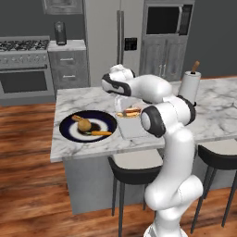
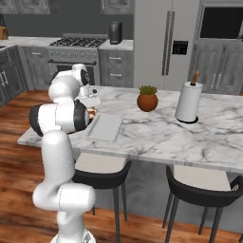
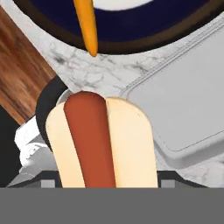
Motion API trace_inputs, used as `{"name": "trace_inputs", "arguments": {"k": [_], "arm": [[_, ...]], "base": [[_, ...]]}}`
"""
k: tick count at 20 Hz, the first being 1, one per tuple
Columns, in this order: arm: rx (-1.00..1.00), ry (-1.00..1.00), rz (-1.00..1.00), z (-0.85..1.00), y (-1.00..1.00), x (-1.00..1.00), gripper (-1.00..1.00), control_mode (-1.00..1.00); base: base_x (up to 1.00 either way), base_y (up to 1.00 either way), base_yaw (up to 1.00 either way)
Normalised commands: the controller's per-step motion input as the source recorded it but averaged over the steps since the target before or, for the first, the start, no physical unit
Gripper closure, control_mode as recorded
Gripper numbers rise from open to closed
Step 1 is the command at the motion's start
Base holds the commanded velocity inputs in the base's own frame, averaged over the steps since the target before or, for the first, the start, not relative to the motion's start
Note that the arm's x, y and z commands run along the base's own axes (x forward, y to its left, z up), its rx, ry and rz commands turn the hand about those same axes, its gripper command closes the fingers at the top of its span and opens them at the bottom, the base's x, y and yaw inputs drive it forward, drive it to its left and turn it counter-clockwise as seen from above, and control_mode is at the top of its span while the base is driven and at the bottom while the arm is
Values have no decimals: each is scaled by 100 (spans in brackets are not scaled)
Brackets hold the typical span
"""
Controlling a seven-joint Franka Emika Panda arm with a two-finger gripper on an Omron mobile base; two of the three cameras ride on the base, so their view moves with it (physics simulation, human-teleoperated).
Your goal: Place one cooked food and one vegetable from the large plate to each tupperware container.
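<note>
My gripper [image 1: 125, 109] is shut on a hot dog [image 1: 130, 112], held well above the marble counter between the large plate [image 1: 74, 133] and a tupperware container [image 1: 134, 129]. The dark navy plate holds a round browned food [image 1: 84, 124] and a carrot [image 1: 101, 133]. In the hand view the hot dog [image 3: 98, 140] hides my fingertips; the carrot [image 3: 86, 26] lies on the plate [image 3: 144, 39] above it, and the pale-grey container [image 3: 188, 105] sits to the right. The container [image 2: 105, 126] looks empty in the right base view.
A paper towel roll [image 1: 189, 88] stands at the counter's far right, with a potted plant [image 2: 147, 98] beside it. Dark stools [image 1: 134, 164] sit under the counter's near edge [image 1: 92, 152]. A wooden floor lies beyond the island's left end.
</note>
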Motion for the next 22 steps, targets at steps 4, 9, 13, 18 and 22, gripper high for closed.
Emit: {"name": "trace_inputs", "arguments": {"k": [4, 9, 13, 18, 22], "arm": [[-6, -6, -52, 0, -36, 17, 100, -100], [-16, 0, -68, 0, -24, 59, 100, -100], [-16, 8, -67, 1, -21, 65, 100, -100], [-1, 9, -60, -23, -30, 42, 100, -100], [0, 6, -21, -39, -32, 50, 100, -100]], "base": [[0, 0, 0], [0, 0, 0], [0, 0, 0], [0, 0, 0], [0, 0, 0]]}}
